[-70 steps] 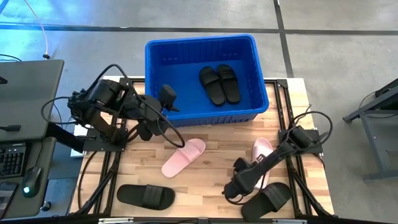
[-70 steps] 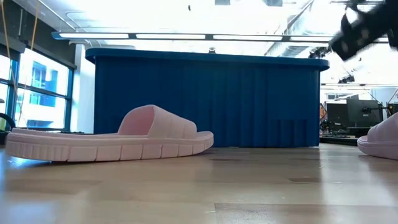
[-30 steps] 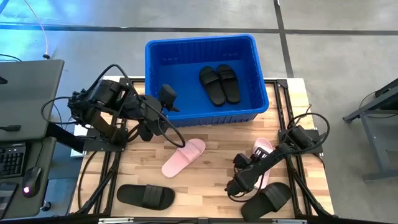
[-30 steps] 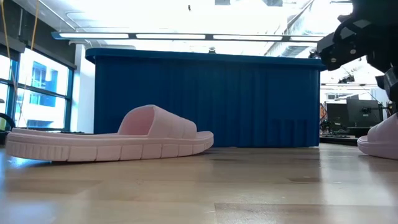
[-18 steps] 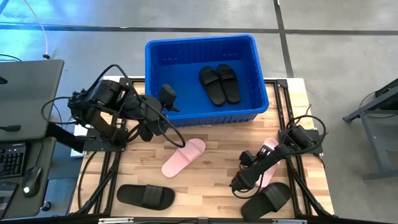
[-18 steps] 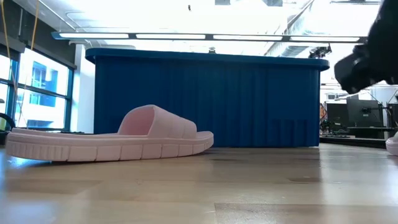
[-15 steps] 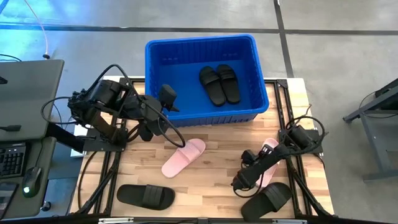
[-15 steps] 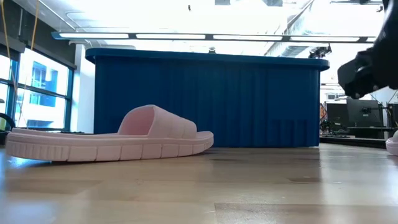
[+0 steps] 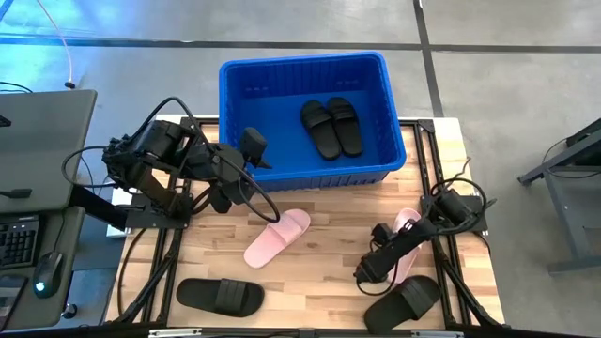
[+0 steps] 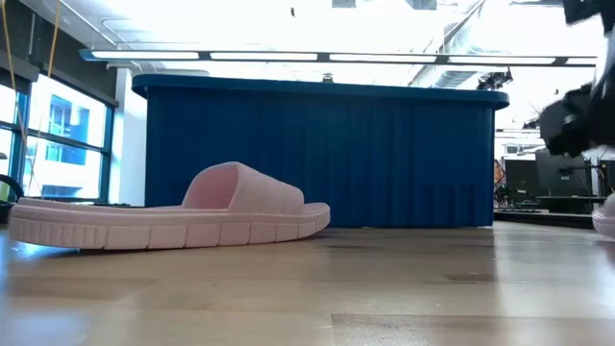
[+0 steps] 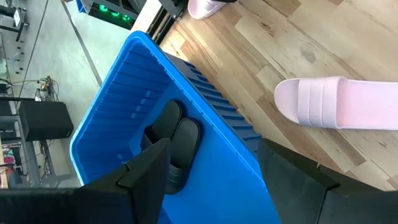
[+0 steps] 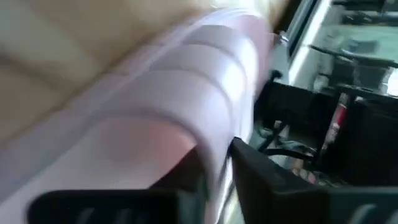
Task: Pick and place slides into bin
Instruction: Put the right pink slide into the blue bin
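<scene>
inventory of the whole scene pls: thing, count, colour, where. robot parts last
bin: 1, bright blue, far middle of the table.
black slides in bin: 2, matte black, side by side on the bin floor, right half.
black slide, near left: 1, black, on the wood.
black slide, near right: 1, black, by the near edge.
pink slide, centre: 1, pale pink, just in front of the bin.
pink slide, right: 1, pale pink, partly under the right arm.
table: 1, light wood.
desk: 1, grey, left of the table.
left pincer: dark, over the bin's near-left corner.
right pincer: dark, at the right pink slide.
</scene>
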Motion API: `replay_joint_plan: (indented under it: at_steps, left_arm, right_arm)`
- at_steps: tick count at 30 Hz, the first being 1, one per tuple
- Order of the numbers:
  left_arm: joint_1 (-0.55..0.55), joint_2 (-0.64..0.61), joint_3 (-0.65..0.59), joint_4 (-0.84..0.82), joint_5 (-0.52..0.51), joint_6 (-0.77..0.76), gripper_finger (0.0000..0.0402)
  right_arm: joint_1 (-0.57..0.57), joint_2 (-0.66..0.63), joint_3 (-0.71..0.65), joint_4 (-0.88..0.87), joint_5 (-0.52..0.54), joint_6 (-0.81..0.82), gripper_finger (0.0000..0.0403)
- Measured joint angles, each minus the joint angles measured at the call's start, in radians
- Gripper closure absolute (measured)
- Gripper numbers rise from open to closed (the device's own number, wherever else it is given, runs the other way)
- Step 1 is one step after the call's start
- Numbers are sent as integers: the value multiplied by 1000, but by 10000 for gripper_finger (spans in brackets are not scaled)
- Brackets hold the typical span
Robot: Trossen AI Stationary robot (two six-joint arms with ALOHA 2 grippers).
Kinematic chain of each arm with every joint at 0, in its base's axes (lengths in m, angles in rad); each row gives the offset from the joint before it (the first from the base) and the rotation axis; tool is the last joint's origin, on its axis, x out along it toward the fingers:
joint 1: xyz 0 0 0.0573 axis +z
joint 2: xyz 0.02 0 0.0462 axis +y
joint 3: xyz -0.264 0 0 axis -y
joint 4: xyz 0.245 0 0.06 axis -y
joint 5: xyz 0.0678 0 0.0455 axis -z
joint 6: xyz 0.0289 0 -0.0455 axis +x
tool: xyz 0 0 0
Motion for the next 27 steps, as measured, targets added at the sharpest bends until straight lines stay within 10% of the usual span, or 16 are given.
replay_joint_plan:
  at_steps: [8,13,27]
  left_arm:
    - [0,0,0,4,0,0,169]
    - [0,0,0,37,0,1,170]
    - [0,-1,0,61,-14,-5,170]
  right_arm:
    - [39,0,216,14,274,108,399]
    - [60,0,424,16,624,78,400]
    - [-117,-21,972,13,1523,-907,402]
